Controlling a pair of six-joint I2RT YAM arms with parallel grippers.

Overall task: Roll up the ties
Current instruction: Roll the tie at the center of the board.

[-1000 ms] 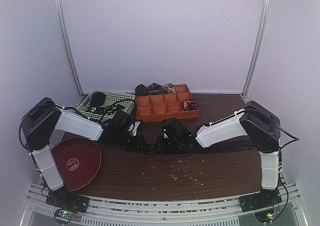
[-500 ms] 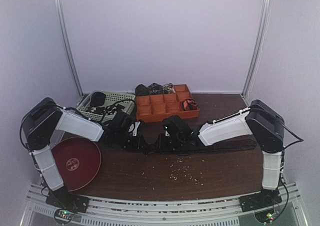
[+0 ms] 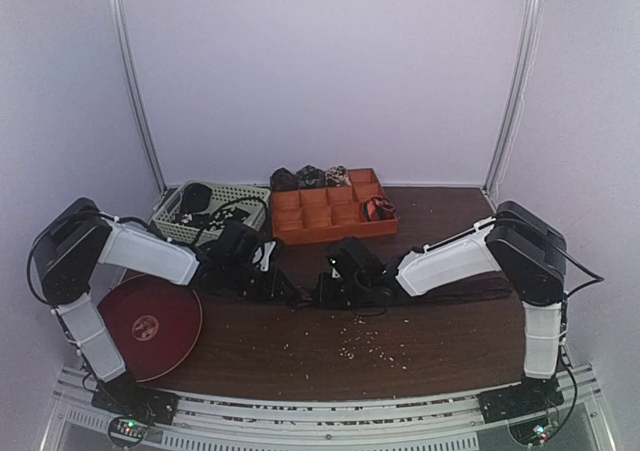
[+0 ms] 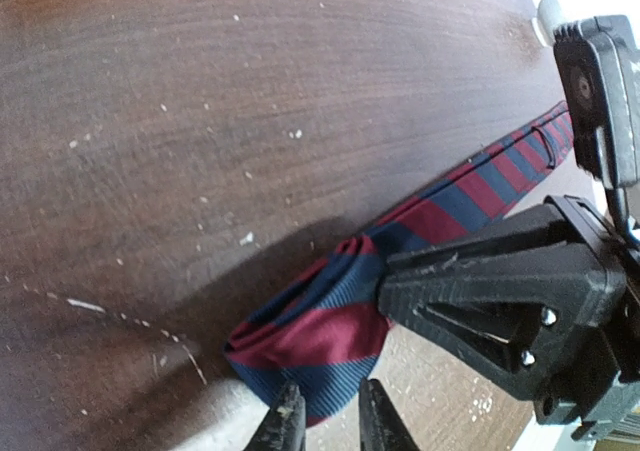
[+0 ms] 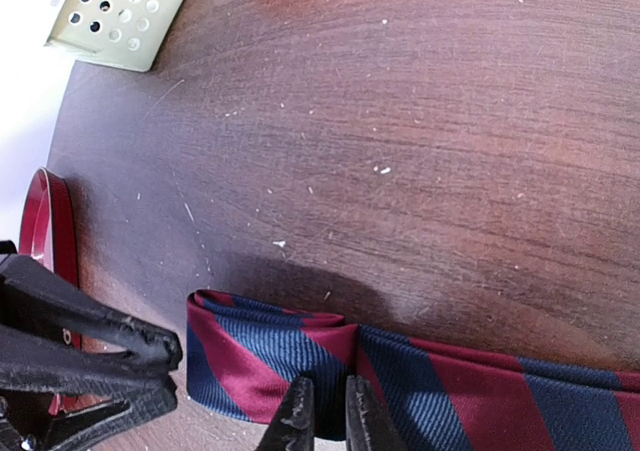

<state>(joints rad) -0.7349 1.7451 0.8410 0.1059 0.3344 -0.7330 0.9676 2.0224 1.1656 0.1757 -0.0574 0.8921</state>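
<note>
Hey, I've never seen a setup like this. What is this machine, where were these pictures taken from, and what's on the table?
These are two robot arms bolted at the near edge of a dark wooden table: the left arm and the right arm. The wide picture comes from a fixed camera above and behind them. The two close-ups come from cameras on their wrists. The right gripper, but not the left, appears to pinch the folded end of a red-and-blue striped tie, which lies partly rolled. Farther back sit an orange tray and a pale green basket; nearer, on the left, is a red plate. Pale crumbs dot the wood.
</note>
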